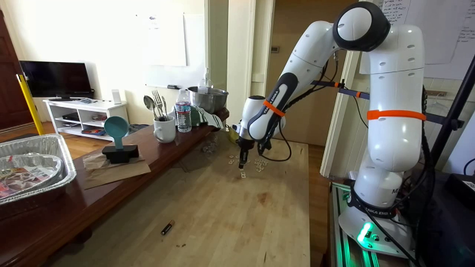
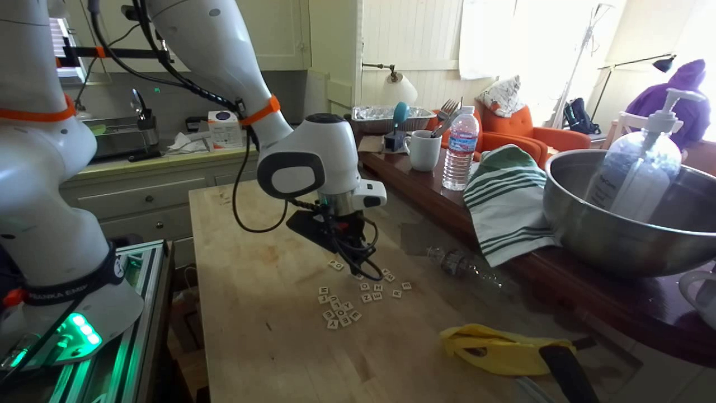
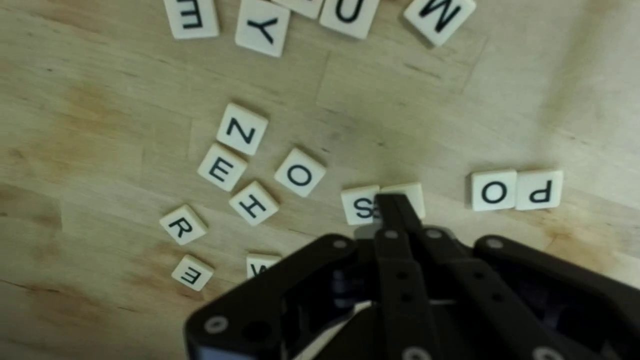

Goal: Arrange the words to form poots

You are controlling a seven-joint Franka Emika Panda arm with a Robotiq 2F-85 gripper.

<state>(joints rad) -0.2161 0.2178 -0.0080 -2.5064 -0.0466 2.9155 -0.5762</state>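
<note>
The words are small pale letter tiles lying flat on the light wood table. In the wrist view an O tile (image 3: 494, 190) and a P tile (image 3: 539, 190) lie touching side by side; this pair also shows in both exterior views (image 1: 243, 175) (image 2: 336, 265). An S tile (image 3: 359, 205) touches another tile (image 3: 412, 197) whose letter is mostly hidden by the fingers. A loose O tile (image 3: 300, 173) lies to their left. My gripper (image 3: 391, 200) has its fingertips together over that partly hidden tile, with nothing visible between them. In an exterior view the gripper (image 1: 242, 165) points down close to the table.
Several other tiles lie around, including H (image 3: 254, 203), N or Z (image 3: 242, 129), R (image 3: 183, 225) and M (image 3: 440, 20). A battery (image 1: 167, 227), a clear plastic bottle (image 2: 461, 264) and a yellow item (image 2: 492, 350) lie on the table. A raised dark wood ledge (image 1: 156, 159) runs alongside.
</note>
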